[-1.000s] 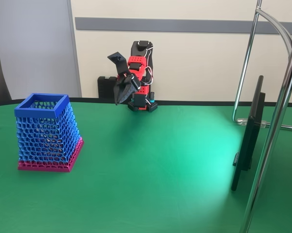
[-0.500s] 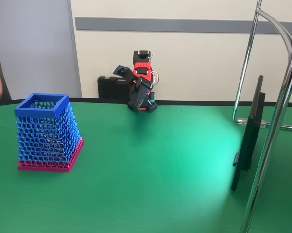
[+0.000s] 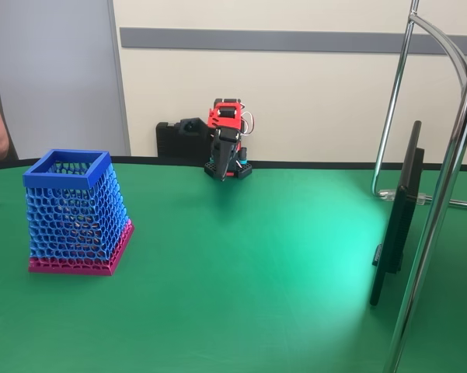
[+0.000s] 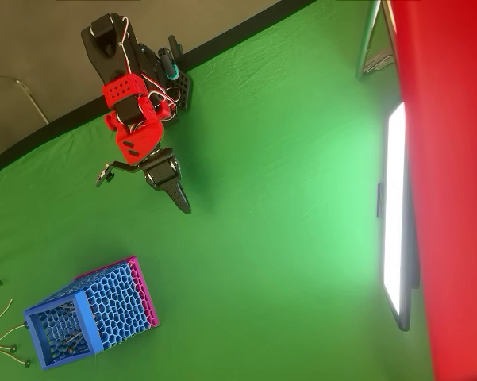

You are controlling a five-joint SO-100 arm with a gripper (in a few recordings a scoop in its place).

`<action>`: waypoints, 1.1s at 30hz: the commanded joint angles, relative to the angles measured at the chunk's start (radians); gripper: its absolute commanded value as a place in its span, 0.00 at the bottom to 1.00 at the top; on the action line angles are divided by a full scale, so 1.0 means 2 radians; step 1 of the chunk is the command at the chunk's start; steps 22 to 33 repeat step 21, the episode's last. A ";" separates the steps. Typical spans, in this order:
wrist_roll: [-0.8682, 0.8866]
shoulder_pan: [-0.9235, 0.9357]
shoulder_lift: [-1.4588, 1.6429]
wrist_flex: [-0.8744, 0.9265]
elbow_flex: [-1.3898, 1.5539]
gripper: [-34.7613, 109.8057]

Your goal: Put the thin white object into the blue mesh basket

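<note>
At the far edge of the green surface (image 3: 241,264) the red-and-black arm (image 4: 131,119) is folded over its base, its pincer (image 3: 217,176) pointing down toward the cloth in the fixed view. From overhead the pincer (image 4: 182,202) shows one long dark finger (image 4: 177,194) reaching out over the cloth, while a second dark part juts out sideways from the wrist; whether that means the jaws stand apart I cannot tell, and nothing is visibly held between them. The blue mesh basket (image 3: 76,211) stands upright on its magenta base at the left of the fixed view, well apart from the arm. Looking down into the basket (image 4: 87,313), a few thin pale sticks lie inside against the mesh. Just beside it, at the picture's left edge, several thin white objects (image 4: 1,337) with small dark tips lie loose on the cloth. A flat lit panel (image 4: 395,214) stands at the right.
</note>
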 commanded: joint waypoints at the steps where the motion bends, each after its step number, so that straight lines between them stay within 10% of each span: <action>1: 0.031 -0.001 0.041 0.061 0.004 0.24; 33: 0.059 0.008 0.065 0.140 0.004 0.25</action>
